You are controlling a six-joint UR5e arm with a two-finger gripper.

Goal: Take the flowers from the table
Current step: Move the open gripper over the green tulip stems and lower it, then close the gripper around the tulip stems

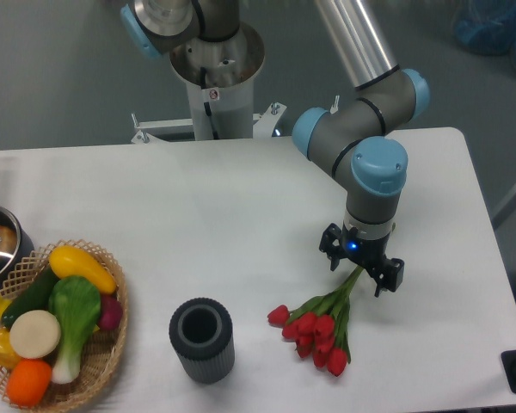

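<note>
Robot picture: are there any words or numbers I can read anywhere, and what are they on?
None that can be read.
The small red-and-white sticker on the robot's base column: too small and blurred to read.
The gripper, flowers, grey cup, basket and table: no text shows.
</note>
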